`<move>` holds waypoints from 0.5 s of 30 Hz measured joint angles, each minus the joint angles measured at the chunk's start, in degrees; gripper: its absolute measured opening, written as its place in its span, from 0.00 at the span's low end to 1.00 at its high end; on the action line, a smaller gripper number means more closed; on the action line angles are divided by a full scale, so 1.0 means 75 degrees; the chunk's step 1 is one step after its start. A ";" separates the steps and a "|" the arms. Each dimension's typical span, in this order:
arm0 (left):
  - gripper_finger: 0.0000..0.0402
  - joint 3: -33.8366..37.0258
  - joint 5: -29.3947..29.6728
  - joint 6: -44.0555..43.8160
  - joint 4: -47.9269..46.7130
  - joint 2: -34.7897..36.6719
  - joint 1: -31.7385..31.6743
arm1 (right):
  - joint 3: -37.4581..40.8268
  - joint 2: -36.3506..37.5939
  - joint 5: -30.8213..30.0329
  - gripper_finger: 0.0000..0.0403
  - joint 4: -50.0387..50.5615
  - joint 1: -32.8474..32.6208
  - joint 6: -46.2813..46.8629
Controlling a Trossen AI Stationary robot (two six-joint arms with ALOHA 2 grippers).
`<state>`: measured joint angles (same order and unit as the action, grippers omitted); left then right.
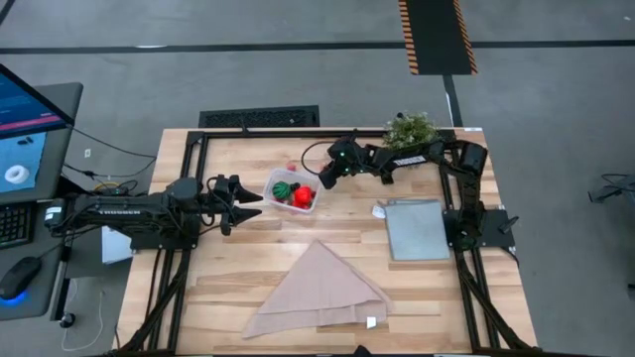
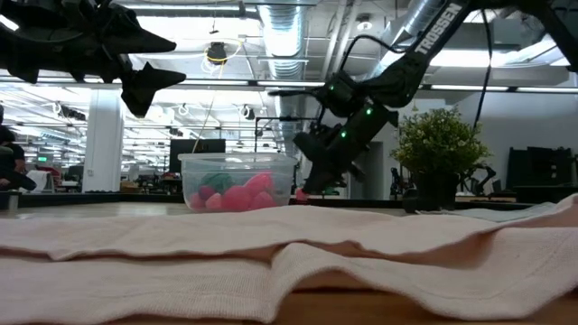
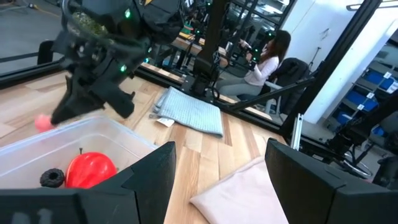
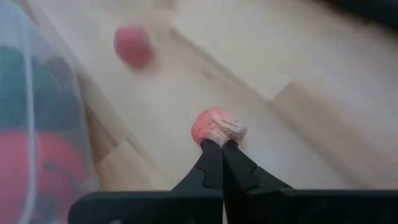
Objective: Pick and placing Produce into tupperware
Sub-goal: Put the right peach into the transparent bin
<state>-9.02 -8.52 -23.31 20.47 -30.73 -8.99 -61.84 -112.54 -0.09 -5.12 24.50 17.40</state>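
The clear tupperware (image 1: 291, 190) stands mid-table and holds a green striped ball (image 1: 283, 187), a red pepper piece (image 1: 303, 195) and a dark berry (image 3: 52, 178). My right gripper (image 1: 319, 181) slants down just right of the tub, shut on a small pink berry piece (image 4: 214, 126). Another pink berry (image 4: 132, 45) lies loose on the wood beyond the tub (image 1: 291, 167). My left gripper (image 1: 243, 203) waits level at the tub's left, open and holding nothing. My right gripper pinches the pink piece's near edge (image 4: 212, 140) between the very ends of its two fingers, which stand otherwise closed together. The fingers slant down from the table's right. The piece sits low by the tub's wall (image 2: 300, 192); whether it rests on the wood I cannot tell.
A potted plant (image 1: 410, 129) stands at the far right edge, a grey panel (image 1: 417, 228) lies on the right, and a beige folded cloth (image 1: 319, 290) lies at the near middle. A person (image 3: 264, 59) sits in the room beyond the table.
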 joint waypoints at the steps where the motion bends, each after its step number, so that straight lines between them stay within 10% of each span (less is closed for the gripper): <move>1: 0.59 0.0000 0.0010 0.0000 0.0000 -0.0002 0.0000 | 0.0000 0.0113 -0.0070 0.03 0.0068 0.0003 -0.0072; 15: 0.59 0.0000 0.1219 0.0006 -0.0075 -0.0001 0.0000 | -0.0003 0.1721 -0.0375 0.04 0.0150 -0.1084 -0.0459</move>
<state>-9.02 0.63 -23.27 19.90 -30.74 -8.99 -61.87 -99.63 -2.90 -4.00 16.37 13.96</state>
